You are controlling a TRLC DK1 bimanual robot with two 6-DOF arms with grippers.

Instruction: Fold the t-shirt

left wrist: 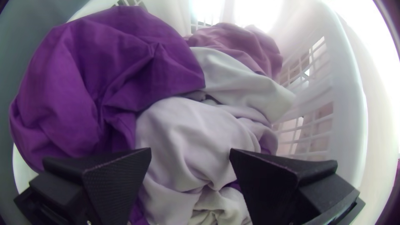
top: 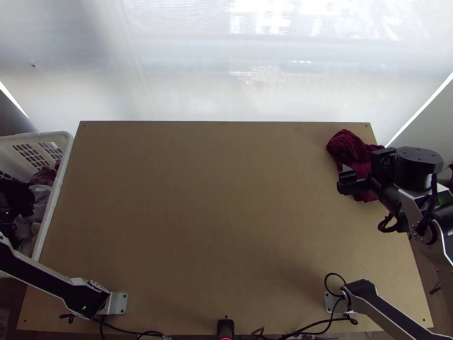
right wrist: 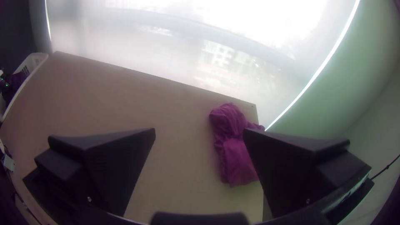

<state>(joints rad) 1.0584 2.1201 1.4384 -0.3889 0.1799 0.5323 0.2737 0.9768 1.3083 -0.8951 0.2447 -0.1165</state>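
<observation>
At the top view's left edge, the dark end of my left arm, with the left gripper (top: 10, 205), is over the clothes in the basket. In the left wrist view the left gripper (left wrist: 190, 152) is open above a pale bunched cloth (left wrist: 179, 133), with a purple cloth (left wrist: 112, 71) beside it; nothing is between its fingers. My right gripper (top: 364, 164) hangs over a dark red bunched cloth (top: 346, 148) near the table's back right corner, partly covering it. Seen from its wrist, the right gripper (right wrist: 199, 131) is open and empty, with the cloth (right wrist: 236, 156) lying below.
The white basket (top: 67, 148) stands against the table's left side, holding several crumpled cloths, among them a mauve one (left wrist: 246, 46). Bare wood of the table (top: 215, 215) stretches between the basket and the red cloth. Cables (top: 317, 326) run along the near edge.
</observation>
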